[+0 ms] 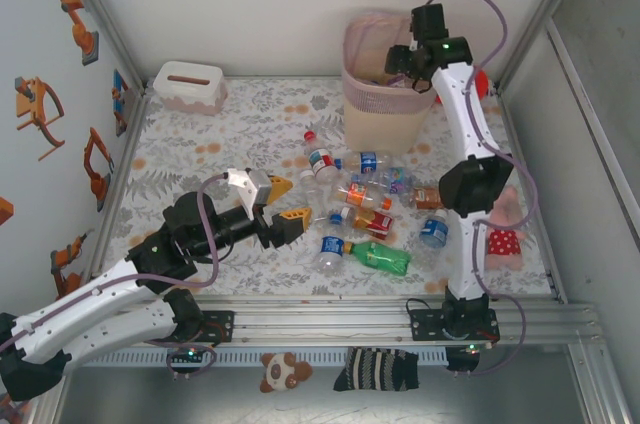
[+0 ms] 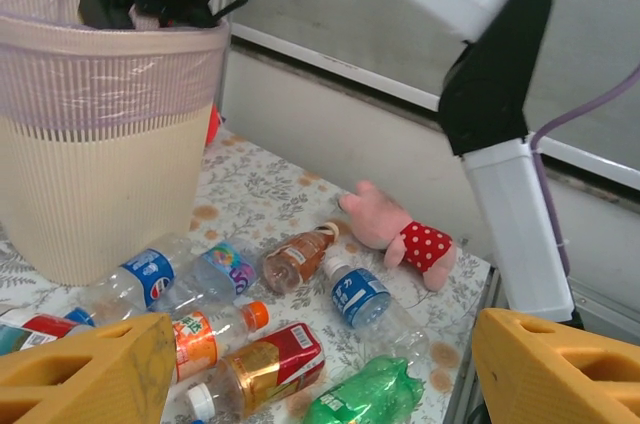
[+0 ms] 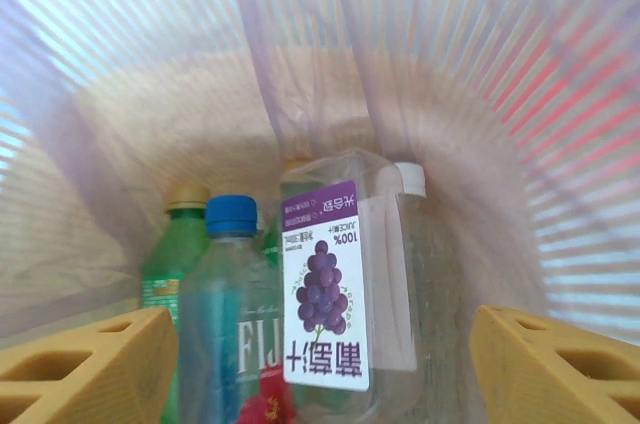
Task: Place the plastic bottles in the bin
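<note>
Beside the bin (image 1: 385, 119), plastic bottles (image 1: 365, 196) lie scattered, likely light, slick and crushable, best pinched mid-body by the open left gripper (image 1: 286, 201); the right gripper (image 3: 320, 364) hangs open over the bin's mouth.

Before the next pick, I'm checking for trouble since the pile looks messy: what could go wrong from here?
The right gripper sits open inside the bin; lifting out could snag the clear liner. The loose bottles lie touching, so the open left gripper may shove neighbours; the green bottle near the front edge could roll off.
</note>
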